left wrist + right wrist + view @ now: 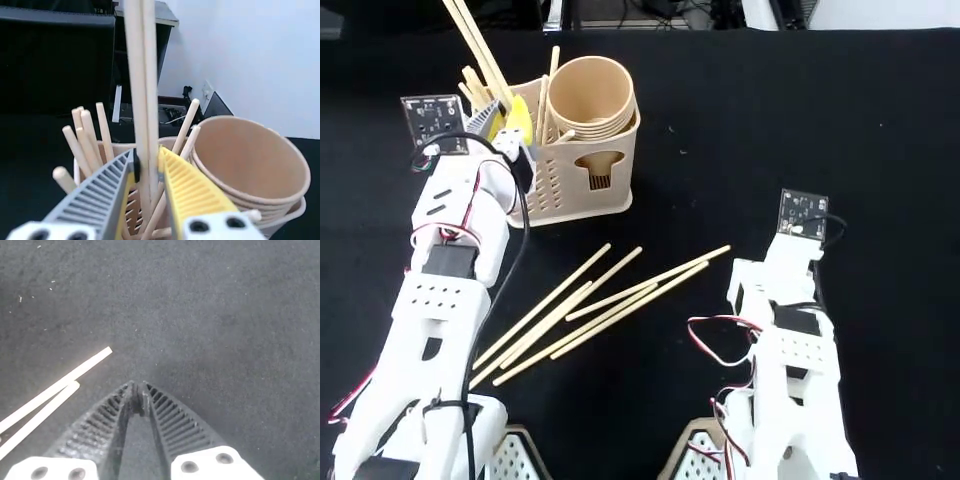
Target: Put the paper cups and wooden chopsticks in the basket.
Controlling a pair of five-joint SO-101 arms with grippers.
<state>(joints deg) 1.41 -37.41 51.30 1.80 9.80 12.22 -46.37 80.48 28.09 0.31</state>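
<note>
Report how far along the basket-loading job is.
Done: the stacked tan paper cups sit in the beige perforated basket, with several pale wooden chopsticks standing beside them. In hand: the left claw is shut on two upright chopsticks at the basket. Left: a scatter of loose chopsticks lies on the black table; the right claw is shut and empty above it.

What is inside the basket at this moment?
Stacked paper cups fill one compartment of the basket; upright chopsticks stand in the other, where the left hand grips a chopstick pair. The basket's bottom is covered.
</note>
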